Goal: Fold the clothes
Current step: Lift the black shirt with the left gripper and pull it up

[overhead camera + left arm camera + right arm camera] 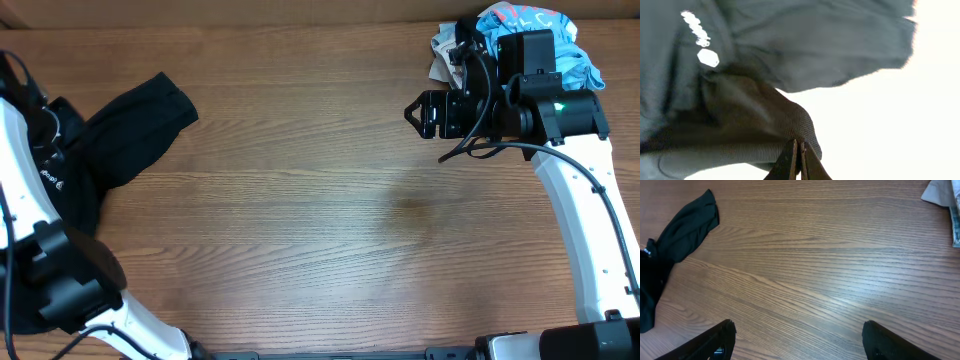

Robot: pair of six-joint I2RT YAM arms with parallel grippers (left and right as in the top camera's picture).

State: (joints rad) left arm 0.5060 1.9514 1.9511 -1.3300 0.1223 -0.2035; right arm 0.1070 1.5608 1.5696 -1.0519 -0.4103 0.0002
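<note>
Overhead, I see the black T-shirt (120, 130) bunched at the left edge of the bench (300, 220), one sleeve reaching rightward. My left claw (799, 150) pinches its fabric. My right claw (425, 113) gapes empty, well apart to the right.

Left claw (798, 159) is clamped tight, while the right claw (799, 327) hangs with jaws spread wide.

soft, even light covers the wooden table (320, 200) in the overhead and right wrist views, shadows faint. the left wrist view is blown out white behind the black t-shirt (790, 45), which looks slightly out of focus.
</note>
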